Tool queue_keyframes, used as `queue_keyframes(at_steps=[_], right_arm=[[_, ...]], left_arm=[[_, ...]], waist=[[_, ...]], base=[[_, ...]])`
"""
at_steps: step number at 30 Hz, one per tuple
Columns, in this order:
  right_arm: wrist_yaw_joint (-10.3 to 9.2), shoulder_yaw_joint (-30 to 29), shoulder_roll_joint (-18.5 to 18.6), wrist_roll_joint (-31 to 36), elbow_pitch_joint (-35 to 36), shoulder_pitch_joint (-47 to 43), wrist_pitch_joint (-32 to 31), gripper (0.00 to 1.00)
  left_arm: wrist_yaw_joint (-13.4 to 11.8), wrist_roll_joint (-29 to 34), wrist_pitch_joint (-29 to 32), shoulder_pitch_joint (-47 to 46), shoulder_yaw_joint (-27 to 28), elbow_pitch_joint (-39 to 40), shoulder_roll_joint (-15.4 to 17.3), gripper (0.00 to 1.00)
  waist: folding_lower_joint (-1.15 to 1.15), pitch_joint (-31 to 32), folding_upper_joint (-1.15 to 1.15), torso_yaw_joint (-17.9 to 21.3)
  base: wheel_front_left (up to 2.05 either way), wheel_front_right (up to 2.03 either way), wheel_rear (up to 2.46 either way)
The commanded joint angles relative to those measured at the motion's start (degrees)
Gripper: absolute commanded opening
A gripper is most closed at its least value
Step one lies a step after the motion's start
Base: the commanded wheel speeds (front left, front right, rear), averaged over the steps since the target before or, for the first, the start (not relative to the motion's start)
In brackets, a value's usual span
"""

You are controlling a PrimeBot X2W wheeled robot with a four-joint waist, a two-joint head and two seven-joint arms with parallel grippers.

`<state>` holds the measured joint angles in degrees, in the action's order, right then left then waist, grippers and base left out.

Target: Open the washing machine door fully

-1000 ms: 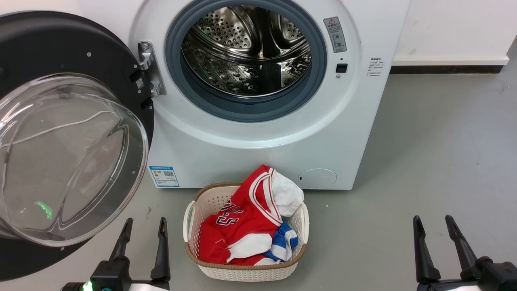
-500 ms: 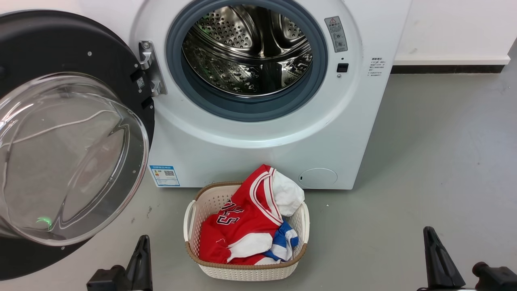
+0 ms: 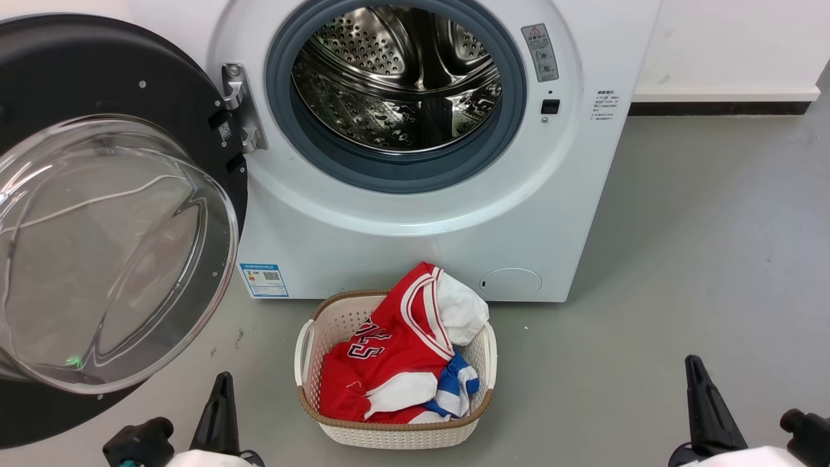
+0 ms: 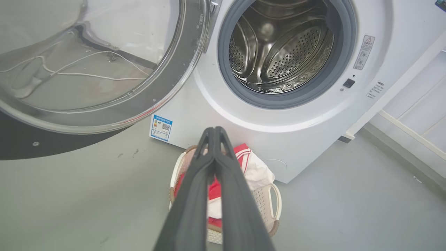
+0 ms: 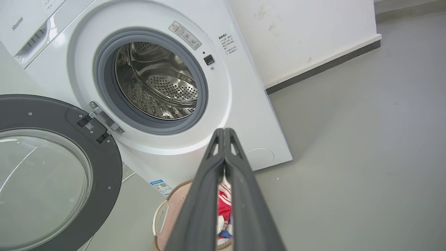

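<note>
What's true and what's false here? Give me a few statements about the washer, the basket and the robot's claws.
1. The washing machine door is swung open. True.
2. Clothes lie in the drum. False: the drum looks empty; the clothes are in the laundry basket.
3. The left gripper grips the door. False: it is shut on nothing, apart from the door.
4. The right gripper is shut. True.
5. The laundry basket stands before the washing machine. True.
</note>
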<state>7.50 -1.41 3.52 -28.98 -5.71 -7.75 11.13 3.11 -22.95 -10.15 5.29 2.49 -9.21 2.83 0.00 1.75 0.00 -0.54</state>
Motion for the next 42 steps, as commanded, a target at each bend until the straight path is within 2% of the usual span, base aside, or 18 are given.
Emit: queue_keyframes(at_steps=[1, 12, 42], right_arm=[[0.00, -0.03, 0.61, -3.23, 0.40, 2.17, -0.45, 0.00], [0.00, -0.13, 0.97, -13.39, -0.90, 4.11, -2.62, 0.00], [0.00, -0.89, 1.31, -34.72, -3.81, 8.28, -7.70, 0.00]], left_arm=[[0.36, -3.22, 0.65, -2.02, 0.41, 0.53, 0.05, 0.00], [1.01, -13.76, 3.18, -3.56, 0.98, -0.27, 0.05, 0.00], [2.48, -36.27, 8.68, -7.02, 2.28, -2.11, 0.06, 0.00]], waist=[[0.00, -0.04, 0.00, 0.01], [0.00, -0.24, 0.00, 0.07], [0.00, -0.76, 0.00, 0.21]], base=[[0.00, 0.00, 0.00], [0.00, 0.00, 0.00], [0.00, 0.00, 0.00]])
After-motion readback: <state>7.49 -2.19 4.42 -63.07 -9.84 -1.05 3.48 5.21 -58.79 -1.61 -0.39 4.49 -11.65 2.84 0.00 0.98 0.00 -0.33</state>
